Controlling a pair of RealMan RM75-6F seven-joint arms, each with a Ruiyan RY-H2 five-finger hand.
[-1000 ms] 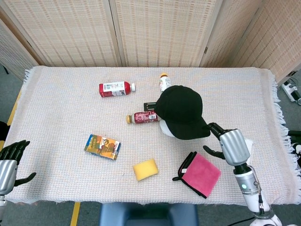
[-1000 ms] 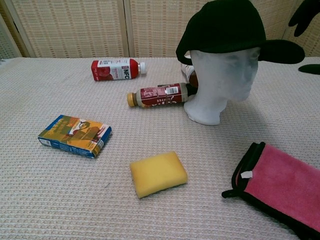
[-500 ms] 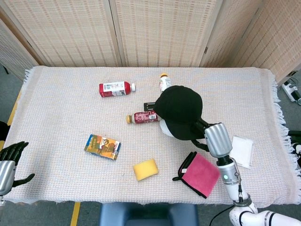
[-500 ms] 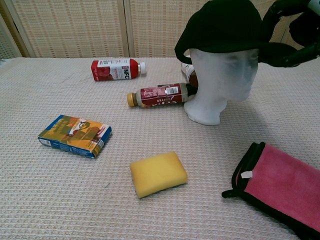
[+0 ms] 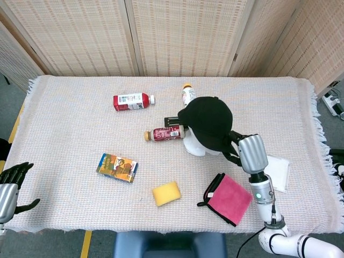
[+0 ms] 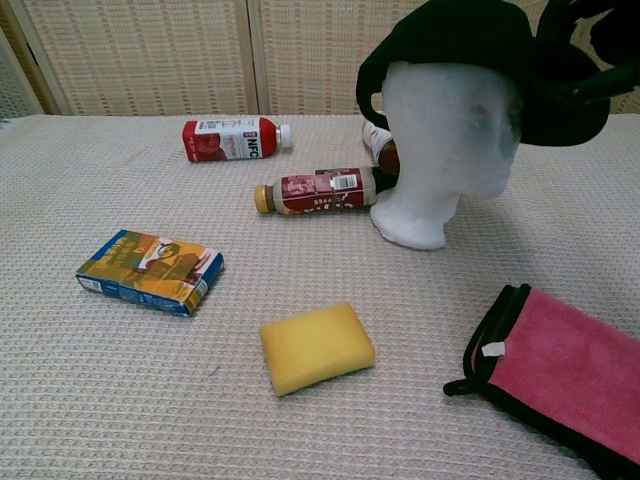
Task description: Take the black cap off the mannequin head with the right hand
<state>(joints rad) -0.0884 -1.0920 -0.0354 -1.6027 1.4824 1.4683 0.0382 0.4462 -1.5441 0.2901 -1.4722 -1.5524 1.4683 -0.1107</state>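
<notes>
Right hand point(image 5: 249, 152) now grips the brim of the cap point(image 5: 208, 122), its dark fingers point(image 6: 583, 88) closed around the peak at the head's point(image 6: 440, 150) right side; a second ago it hung open just off the brim, and half a second ago it had only reached it. Since then the cap has ridden up and tipped: in the chest view the forehead and more of the white face now show below the rim, where earlier the cap sat low over the brow. The head itself has rocked a little on its base but stays upright on the desk point(image 5: 75, 134), just beside the lying bottle point(image 6: 318, 190). So the lift seems underway, with the cap loosened yet partly on the crown. My guess is the next pull wants to go up and away to the right, so the rim clears the head without dragging it over onto the bottle or the pink cloth point(image 5: 228, 198). Left hand point(image 5: 11, 185) rests at the desk's near left edge, fingers loosely apart and holding nothing, unchanged across the frames.
</notes>
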